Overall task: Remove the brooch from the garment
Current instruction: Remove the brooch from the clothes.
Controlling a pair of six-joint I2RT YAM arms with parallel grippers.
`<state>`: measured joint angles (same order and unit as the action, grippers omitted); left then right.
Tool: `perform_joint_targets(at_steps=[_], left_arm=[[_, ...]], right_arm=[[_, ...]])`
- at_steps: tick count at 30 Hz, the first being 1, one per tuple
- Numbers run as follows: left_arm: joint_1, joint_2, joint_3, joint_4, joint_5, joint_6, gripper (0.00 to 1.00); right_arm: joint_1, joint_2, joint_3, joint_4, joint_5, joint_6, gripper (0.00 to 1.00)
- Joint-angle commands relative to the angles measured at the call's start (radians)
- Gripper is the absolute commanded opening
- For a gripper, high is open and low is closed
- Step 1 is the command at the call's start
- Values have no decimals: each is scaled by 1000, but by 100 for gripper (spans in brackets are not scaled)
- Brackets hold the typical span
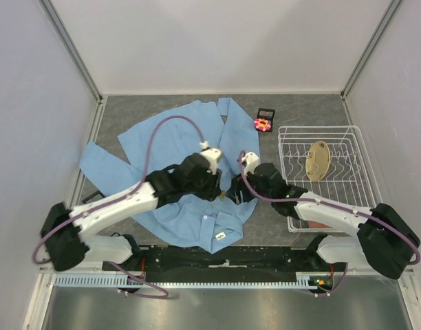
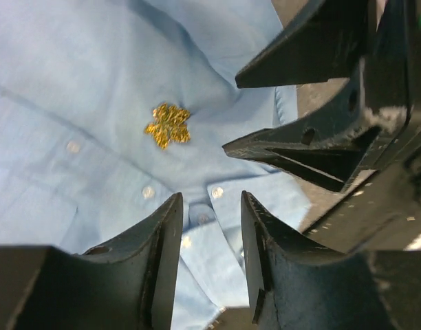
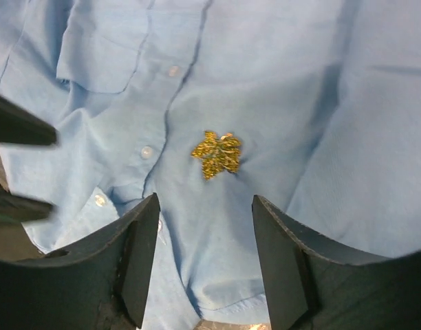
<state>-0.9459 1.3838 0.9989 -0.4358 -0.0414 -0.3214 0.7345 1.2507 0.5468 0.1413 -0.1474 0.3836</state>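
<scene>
The gold brooch lay on the garment (image 1: pixel 176 137), while the narrowly parted left gripper (image 2: pixel 209 206) and the wide right gripper (image 3: pixel 205 206) hovered empty by it.

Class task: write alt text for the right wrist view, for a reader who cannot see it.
A gold leaf-shaped brooch sits on a light blue button-up shirt, just beyond the open right gripper, whose two dark fingers frame the bottom. White buttons run down the placket, and dark tips of the left gripper poke in at the left edge.
</scene>
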Motion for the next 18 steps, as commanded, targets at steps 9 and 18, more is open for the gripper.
perform_joint_targets(at_steps=[9,18], left_arm=[[265,-689,-352,51,-32,-552,52],[291,-669,-304,60,89,-485,52]], right_arm=[[307,186,74,72,445,-644,65],[325,389,186,101,496,-692,55]])
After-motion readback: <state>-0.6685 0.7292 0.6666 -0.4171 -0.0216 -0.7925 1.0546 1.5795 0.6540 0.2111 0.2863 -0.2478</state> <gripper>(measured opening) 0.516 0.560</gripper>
